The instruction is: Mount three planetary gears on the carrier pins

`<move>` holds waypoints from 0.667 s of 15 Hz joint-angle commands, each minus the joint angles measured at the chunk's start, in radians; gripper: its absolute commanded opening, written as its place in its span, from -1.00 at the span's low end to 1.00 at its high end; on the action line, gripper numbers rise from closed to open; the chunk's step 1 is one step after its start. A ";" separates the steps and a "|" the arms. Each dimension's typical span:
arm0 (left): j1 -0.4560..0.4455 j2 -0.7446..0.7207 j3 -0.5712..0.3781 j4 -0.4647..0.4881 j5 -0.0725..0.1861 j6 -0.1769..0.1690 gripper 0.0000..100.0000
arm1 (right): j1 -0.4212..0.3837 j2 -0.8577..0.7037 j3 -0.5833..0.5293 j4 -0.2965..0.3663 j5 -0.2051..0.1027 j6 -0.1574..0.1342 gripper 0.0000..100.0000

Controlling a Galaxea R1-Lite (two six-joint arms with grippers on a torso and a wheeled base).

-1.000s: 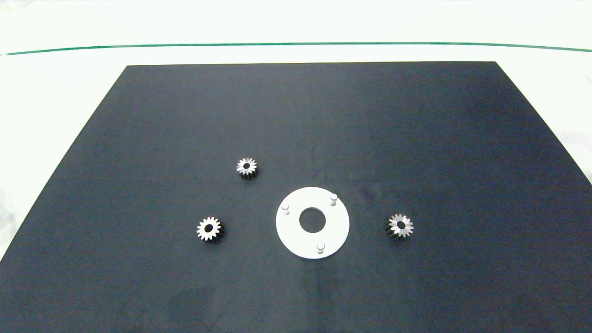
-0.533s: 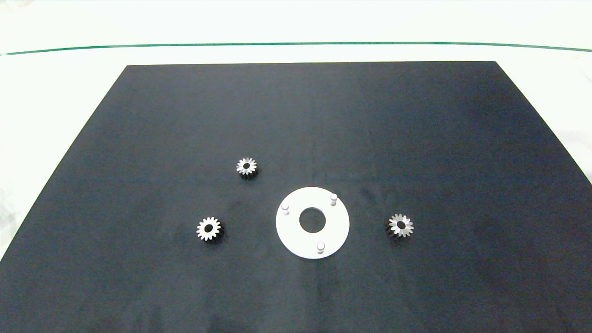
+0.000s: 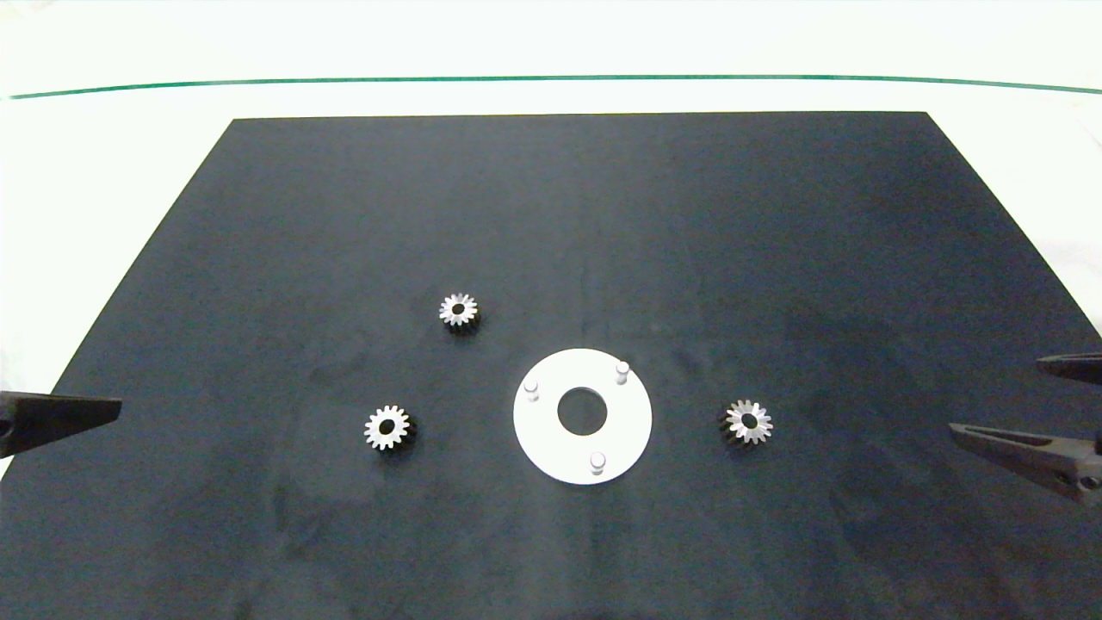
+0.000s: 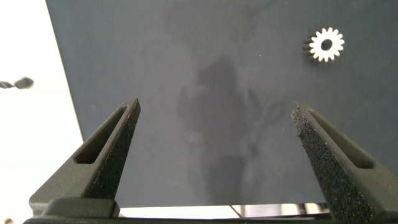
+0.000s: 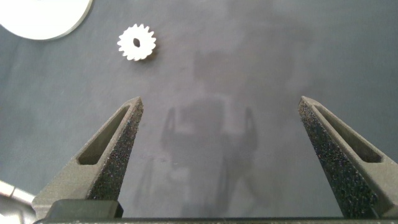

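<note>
Three planetary gears lie flat on the black mat: one [image 3: 458,310] behind and left of the disc, one [image 3: 386,428] to its left, one [image 3: 748,422] to its right. The white disc [image 3: 633,422] carries three bare carrier pins [image 3: 531,389], [image 3: 622,371], [image 3: 597,462]. My left gripper [image 4: 216,107] is open and empty over the mat's left edge, with a gear [image 4: 326,45] ahead; one finger [image 3: 60,416] shows in the head view. At the right edge my right gripper [image 3: 994,394] is also open and empty, short of the right gear [image 5: 137,42] and the disc's rim [image 5: 43,15].
The black mat [image 3: 568,215] lies on a white table [image 3: 551,43] with a green line [image 3: 551,79] across its far side. The mat's left edge [image 4: 65,106] runs under my left gripper.
Both grippers have come into the head view, the left from the left edge and the right from the right edge. The gears and disc have not moved.
</note>
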 commanded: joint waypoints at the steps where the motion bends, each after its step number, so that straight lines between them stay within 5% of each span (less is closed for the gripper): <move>1: 0.007 0.027 -0.034 0.013 0.005 -0.002 1.00 | 0.043 0.097 -0.021 0.006 0.021 -0.005 1.00; 5: -0.020 0.059 -0.014 0.018 0.070 0.013 1.00 | 0.135 0.196 -0.061 0.003 0.021 -0.005 1.00; 10: -0.019 0.056 -0.011 0.016 0.078 0.013 1.00 | 0.184 0.326 -0.136 0.003 0.008 -0.007 1.00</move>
